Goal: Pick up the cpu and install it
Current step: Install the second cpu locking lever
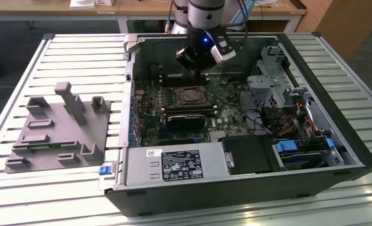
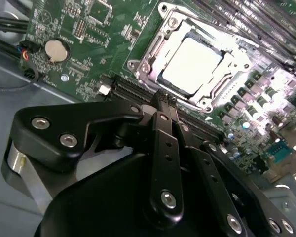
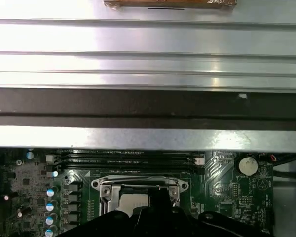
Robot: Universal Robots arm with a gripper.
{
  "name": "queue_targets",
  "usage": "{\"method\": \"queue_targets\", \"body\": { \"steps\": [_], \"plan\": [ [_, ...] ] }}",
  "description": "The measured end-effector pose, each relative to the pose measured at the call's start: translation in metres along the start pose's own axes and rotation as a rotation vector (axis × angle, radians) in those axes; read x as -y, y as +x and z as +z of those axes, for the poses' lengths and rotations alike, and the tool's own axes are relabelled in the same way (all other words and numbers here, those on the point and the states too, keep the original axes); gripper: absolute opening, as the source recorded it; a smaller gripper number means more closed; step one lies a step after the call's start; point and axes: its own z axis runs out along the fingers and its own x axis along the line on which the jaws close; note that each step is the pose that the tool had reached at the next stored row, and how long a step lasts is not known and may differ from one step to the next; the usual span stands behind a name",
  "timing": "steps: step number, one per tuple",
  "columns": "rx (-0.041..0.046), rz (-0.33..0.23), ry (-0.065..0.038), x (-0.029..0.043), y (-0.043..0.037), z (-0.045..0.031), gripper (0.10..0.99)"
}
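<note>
- Exterior view: a slatted metal desk (image 1: 73, 47) carries an open computer case (image 1: 311, 61), with a grey studded tray (image 1: 54, 127) at nine o'clock from it. My jaws (image 1: 197, 66) hang over the green board (image 1: 192, 108), just beyond the socket (image 1: 191, 96).
- Second wrist view: the cpu (image 2: 191, 63) lies in the socket frame; my jaws (image 2: 164, 101) are pressed together, holding nothing.
- First wrist view: the socket (image 3: 138, 193) shows under my dark fingers (image 3: 160, 207).

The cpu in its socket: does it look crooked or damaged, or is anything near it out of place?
Nothing stands out. In the second wrist view the cpu lies flat and square inside the socket frame on the green board, with no visible damage. The gripper hangs near it, its fingers together and holding nothing.
</note>
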Motion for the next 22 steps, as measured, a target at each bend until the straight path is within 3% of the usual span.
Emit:
{"method": "queue_targets", "body": {
  "steps": [16,20,22],
  "plan": [
    [-0.0008,0.0,0.001,0.0244,-0.0001,0.0011,0.106],
    [-0.0014,0.0,0.032,0.0254,-0.0001,0.0012,0.106],
    [-0.002,0.0,0.038,0.0271,-0.0001,0.0013,0.106]
  ]
}}
